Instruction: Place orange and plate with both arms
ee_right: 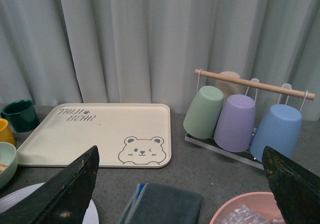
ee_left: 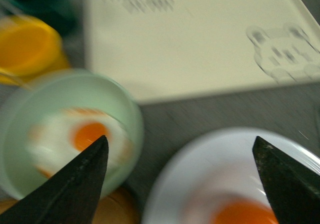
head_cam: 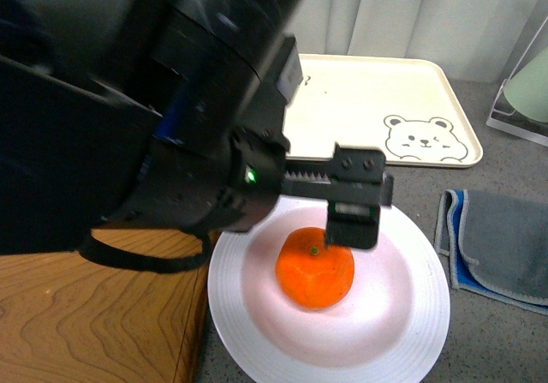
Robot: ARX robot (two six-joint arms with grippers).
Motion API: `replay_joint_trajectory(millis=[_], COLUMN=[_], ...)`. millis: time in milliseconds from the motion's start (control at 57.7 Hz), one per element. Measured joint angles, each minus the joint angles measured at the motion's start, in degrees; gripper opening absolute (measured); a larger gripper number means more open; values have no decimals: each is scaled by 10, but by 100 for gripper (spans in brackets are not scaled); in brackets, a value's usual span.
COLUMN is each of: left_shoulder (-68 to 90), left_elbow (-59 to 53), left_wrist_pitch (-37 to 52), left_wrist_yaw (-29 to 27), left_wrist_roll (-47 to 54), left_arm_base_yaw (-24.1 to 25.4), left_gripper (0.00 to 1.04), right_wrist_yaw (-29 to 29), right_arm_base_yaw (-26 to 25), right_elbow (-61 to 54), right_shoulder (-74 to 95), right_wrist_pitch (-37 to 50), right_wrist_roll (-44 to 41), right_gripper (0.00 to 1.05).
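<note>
Grey speckled countertop [head_cam: 497, 203] and pale pleated curtains [ee_right: 125, 43] fill my feeds. My left arm comes in from the left, huge and blurred in the front camera, with its wrist tipped down so the left gripper [ee_left: 180, 184] hangs just above the bright, lumpy orange [head_cam: 315, 267]. Its black fingers [ee_left: 75, 184] are spread wide and grip nothing. The orange lies beneath them, in the middle of the large round white plate [head_cam: 402, 314]. Beyond the pincer lies the cream rectangular bear tray [head_cam: 385, 100]. Beside one finger is a pale green bowl [ee_left: 125, 114] holding a fried egg [ee_left: 80, 139]. The right gripper [ee_right: 182, 194] is likewise spread wide and empty, held level, facing the curtains.
</note>
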Motion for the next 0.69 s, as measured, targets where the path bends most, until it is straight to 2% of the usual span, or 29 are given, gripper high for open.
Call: replay_joint_trajectory(millis=[35,69,121,173,329,416,693], left_shoulder=[-7,-19,-50,-89,-185,-269,-427], left_elbow=[-54,-103,-148,-180,-260,-289,-346], left_wrist_pitch=[121,225,311,352,343,271,181], left_wrist_yaw=[-52,-71,-66,-53,3,36,101], left_wrist_roll=[37,66,85,96,113,116,121], left_arm_base_yaw=[13,30,54,76,126,161,229], left_gripper=[76,69,60,51,24,4,4], right_wrist_yaw=[-1,1,0,0,0,0,0], right_arm_base_yaw=[0,0,0,0,0,0,0], right_elbow=[0,0,0,0,0,0,0], right_shoulder=[0,0,0,0,0,0,0], right_wrist_pitch=[0,0,0,0,0,0,0], right_wrist_roll=[0,0,0,0,0,0,0], right_gripper=[95,95,95,95,95,95,95])
